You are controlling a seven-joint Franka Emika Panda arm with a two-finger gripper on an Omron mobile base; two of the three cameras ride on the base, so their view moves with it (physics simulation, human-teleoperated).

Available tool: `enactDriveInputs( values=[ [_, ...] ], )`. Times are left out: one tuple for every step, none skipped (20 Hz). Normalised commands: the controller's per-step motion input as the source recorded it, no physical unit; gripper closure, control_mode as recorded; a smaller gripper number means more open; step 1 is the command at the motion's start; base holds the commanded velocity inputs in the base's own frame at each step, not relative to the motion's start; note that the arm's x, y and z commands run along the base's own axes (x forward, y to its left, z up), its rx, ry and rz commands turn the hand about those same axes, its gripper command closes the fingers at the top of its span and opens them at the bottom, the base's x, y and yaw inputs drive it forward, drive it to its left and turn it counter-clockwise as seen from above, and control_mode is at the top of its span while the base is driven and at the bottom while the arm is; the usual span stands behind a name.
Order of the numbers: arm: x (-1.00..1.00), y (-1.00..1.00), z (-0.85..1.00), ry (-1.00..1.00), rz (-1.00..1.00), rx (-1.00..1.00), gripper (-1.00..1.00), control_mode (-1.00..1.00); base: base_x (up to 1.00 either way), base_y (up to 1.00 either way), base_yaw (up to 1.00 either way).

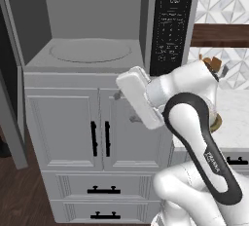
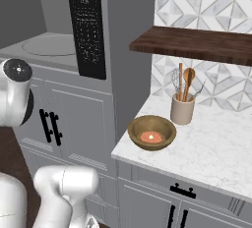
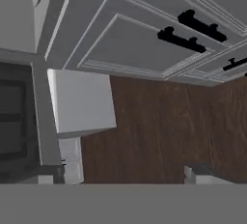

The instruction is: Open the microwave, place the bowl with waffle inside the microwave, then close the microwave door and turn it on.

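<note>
The microwave (image 1: 90, 49) stands open, its grey cavity and round turntable bare, with the black button panel (image 1: 172, 25) to the right. The microwave door (image 1: 12, 113) is swung out at the far left; its dark glass and grey frame (image 3: 41, 117) also appear in the hand view. My gripper (image 1: 125, 107) hangs open in front of the white cabinet doors just below the cavity, with nothing between its fingertips (image 3: 198, 175). The brown bowl with waffle (image 2: 151, 132) sits on the marble counter (image 2: 221, 148) right of the microwave, well away from the gripper.
A beige utensil cup (image 2: 182, 108) with wooden spoons stands just behind the bowl. Above the counter runs a dark wooden shelf (image 2: 197, 42). White cabinet doors (image 1: 73, 127) with black handles and drawers (image 1: 102, 188) lie under the microwave. Below is dark wood floor (image 3: 159, 131).
</note>
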Motion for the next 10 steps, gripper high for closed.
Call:
enactDriveInputs(
  values=[
    [-0.14,-1.0,0.0,0.13,-0.34,-0.37,-1.0,-1.0,0.0,0.0,0.0],
    [-0.14,-1.0,-0.07,0.12,-0.36,-0.36,-1.0,-1.0,0.0,0.0,0.0],
    [-0.1,-1.0,-0.11,0.12,-0.39,-0.35,-1.0,-1.0,0.0,0.0,0.0],
    [-0.02,-1.0,-0.34,0.1,-0.43,-0.3,-1.0,-1.0,0.0,0.0,0.0],
    [0.0,-1.0,-0.41,0.07,-0.44,-0.18,-1.0,-1.0,0.0,0.0,0.0],
    [0.0,-1.0,-0.46,0.07,-0.42,-0.13,-1.0,-1.0,0.0,0.0,0.0],
    [-0.08,-1.0,-0.44,0.0,-0.39,-0.02,-1.0,-1.0,0.0,0.0,0.0],
    [-0.18,-1.0,-0.41,0.0,-0.35,0.0,-1.0,-1.0,0.0,0.0,0.0],
    [-0.29,-1.0,-0.44,-0.02,-0.34,0.0,-1.0,-1.0,0.0,0.0,0.0],
    [-0.34,-1.0,-0.41,-0.04,-0.33,0.03,-1.0,-1.0,0.0,0.0,0.0]
  ],
)
